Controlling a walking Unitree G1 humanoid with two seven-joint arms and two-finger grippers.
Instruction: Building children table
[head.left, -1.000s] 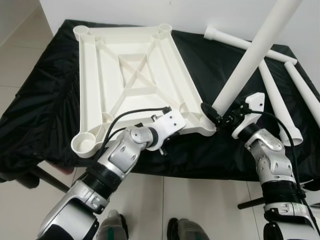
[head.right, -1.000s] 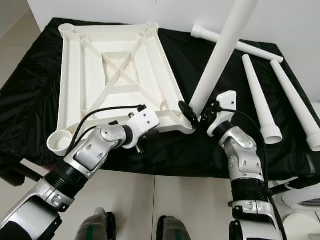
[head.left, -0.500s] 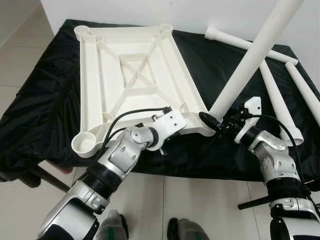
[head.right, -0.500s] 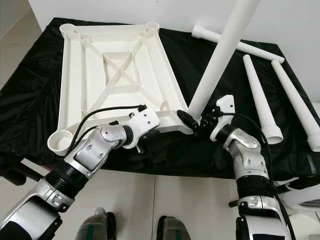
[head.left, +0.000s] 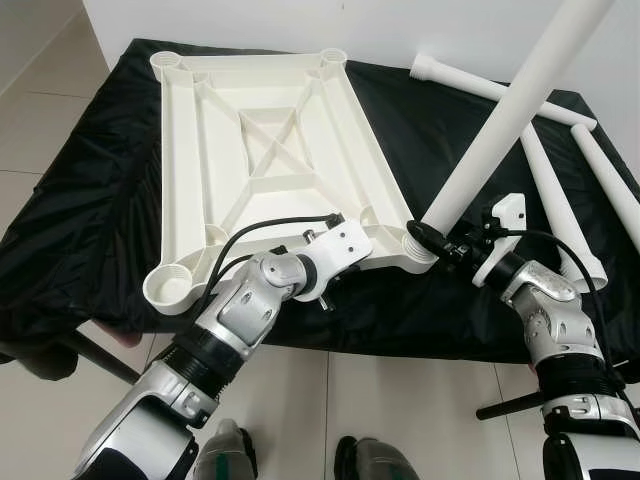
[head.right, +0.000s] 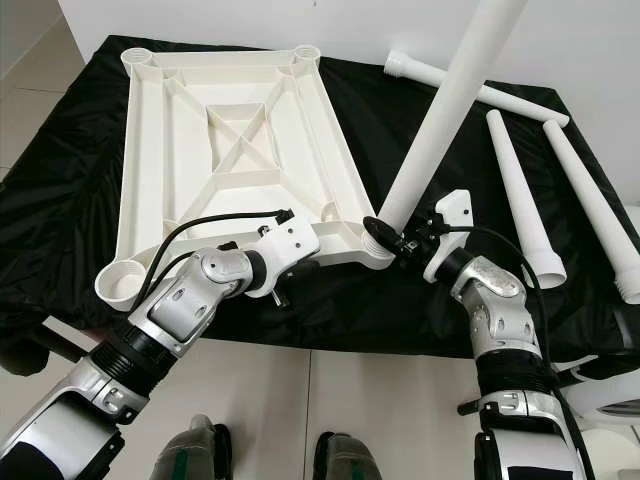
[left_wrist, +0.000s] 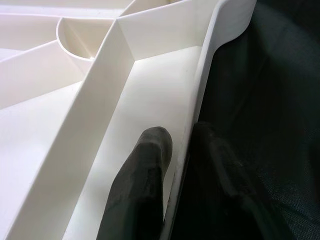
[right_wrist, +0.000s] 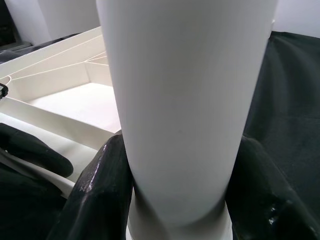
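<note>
While the white tabletop (head.left: 265, 165) lies upside down on the black-draped bench (head.left: 80, 215), ribs and 4 corner sockets facing up, the build looks barely begun: none of the 4 legs appears fully seated. 1 leg (head.right: 440, 115) is held tilted with its lower end at the near right corner socket (head.right: 378, 240), leaning up and away to the right, and whether it has entered the socket or merely rests on the rim is hard to judge from these angles. The other 3 legs (head.right: 520, 195) lie loose on the cloth at the right, well apart from the tabletop, so 3 empty sockets wait to be filled, and the finished table must then be turned upright. Reaching in from the lower right with the elbow bent, the right gripper (head.left: 447, 243) has its 2 black fingers (right_wrist: 102, 187) closed around the leg just above its base, 1 on each side of the tube. Stretched forward from the lower left, the left gripper (left_wrist: 182, 160) pinches the tabletop's near edge wall, 1 finger inside the frame and 1 outside against the cloth, apparently steadying the piece.
</note>
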